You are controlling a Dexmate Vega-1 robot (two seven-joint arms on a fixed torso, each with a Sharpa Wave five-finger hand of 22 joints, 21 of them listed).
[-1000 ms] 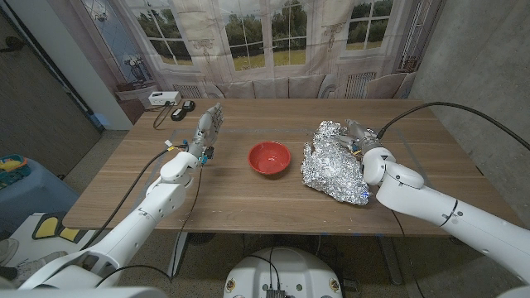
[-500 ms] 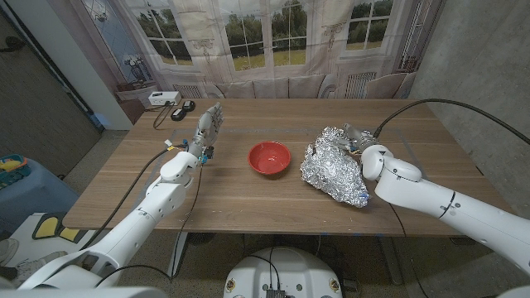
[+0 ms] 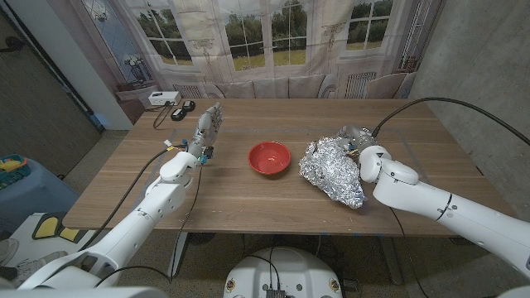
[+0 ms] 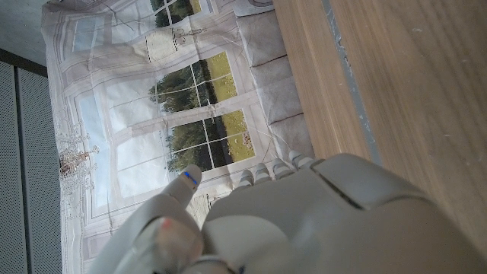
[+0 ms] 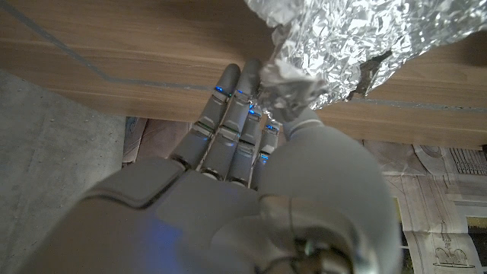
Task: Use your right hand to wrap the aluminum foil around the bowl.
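At the right hand (image 3: 358, 141), fingers pinched a crumpled edge of the aluminum foil (image 3: 332, 168); its bulk lay just inboard. Beyond it, toward the robot's left, sat the red bowl (image 3: 270, 156), uncovered, foil's near edge just beside it. Left hand (image 3: 209, 124) stood apart, fingers together, holding nothing.

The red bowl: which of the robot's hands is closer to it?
About equal. The left hand stands off one side of the red bowl; the right hand is beyond the foil, gripping it.
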